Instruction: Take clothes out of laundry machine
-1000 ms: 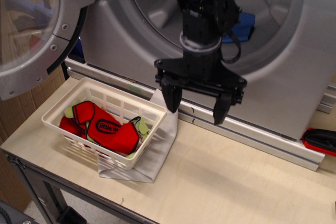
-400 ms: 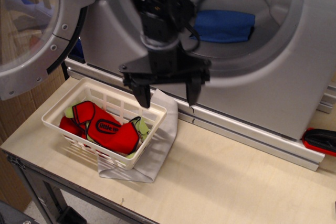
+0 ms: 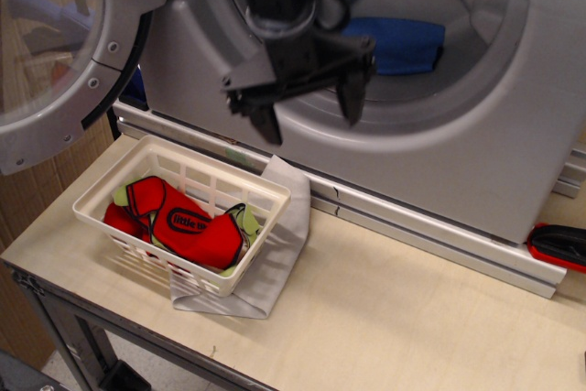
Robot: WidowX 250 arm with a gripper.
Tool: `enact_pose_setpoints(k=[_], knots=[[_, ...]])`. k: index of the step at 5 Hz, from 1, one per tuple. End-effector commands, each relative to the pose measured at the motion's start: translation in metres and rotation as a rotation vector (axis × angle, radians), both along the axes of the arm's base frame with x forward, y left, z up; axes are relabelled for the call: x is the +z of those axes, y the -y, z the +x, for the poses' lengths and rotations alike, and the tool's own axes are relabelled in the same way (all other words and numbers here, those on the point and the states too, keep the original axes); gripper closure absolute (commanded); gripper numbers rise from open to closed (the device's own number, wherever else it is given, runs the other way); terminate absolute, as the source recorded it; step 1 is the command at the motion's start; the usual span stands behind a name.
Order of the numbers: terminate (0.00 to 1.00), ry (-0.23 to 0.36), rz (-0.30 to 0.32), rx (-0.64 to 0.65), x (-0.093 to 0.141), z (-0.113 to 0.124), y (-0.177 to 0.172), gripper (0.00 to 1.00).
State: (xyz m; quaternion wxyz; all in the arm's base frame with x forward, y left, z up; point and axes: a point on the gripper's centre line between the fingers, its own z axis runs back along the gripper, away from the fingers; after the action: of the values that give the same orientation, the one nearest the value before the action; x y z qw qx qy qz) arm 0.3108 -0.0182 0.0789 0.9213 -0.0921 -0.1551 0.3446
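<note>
The blue cloth (image 3: 396,43) lies inside the drum of the silver-grey laundry machine (image 3: 458,162), at the back right of the round opening. Its round glass door (image 3: 55,52) stands open at the left. My gripper (image 3: 311,118) hangs in front of the drum opening's lower left, tilted, with its two black fingers (image 3: 270,125) spread wide apart. It is open and empty. It is to the left of the blue cloth and below it, not touching it.
A white slatted basket (image 3: 119,180) on the wooden table holds a red garment with white lettering (image 3: 188,226). A light grey cloth (image 3: 275,254) lies under and beside the basket. A red and black object (image 3: 558,246) lies at the right edge.
My gripper has moved left and then up, from over the table in front of the machine to the drum opening. The blue cloth, partly hidden behind the arm at first, now shows more fully.
</note>
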Motion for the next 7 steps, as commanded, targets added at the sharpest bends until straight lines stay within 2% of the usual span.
enact_pose_setpoints(k=[1,3,5,6,7], knots=[[0.0,0.186,-0.001,0.111,0.017,0.034,-0.003,0.0],[0.0,0.3,-0.108,0.195,0.007,0.071,0.002,0.0],[0.0,0.374,-0.194,0.212,0.002,0.099,-0.004,0.0],[0.0,0.399,-0.268,0.22,-0.005,0.106,-0.011,0.0],[0.0,0.364,-0.261,0.236,-0.009,0.112,-0.013,0.0]])
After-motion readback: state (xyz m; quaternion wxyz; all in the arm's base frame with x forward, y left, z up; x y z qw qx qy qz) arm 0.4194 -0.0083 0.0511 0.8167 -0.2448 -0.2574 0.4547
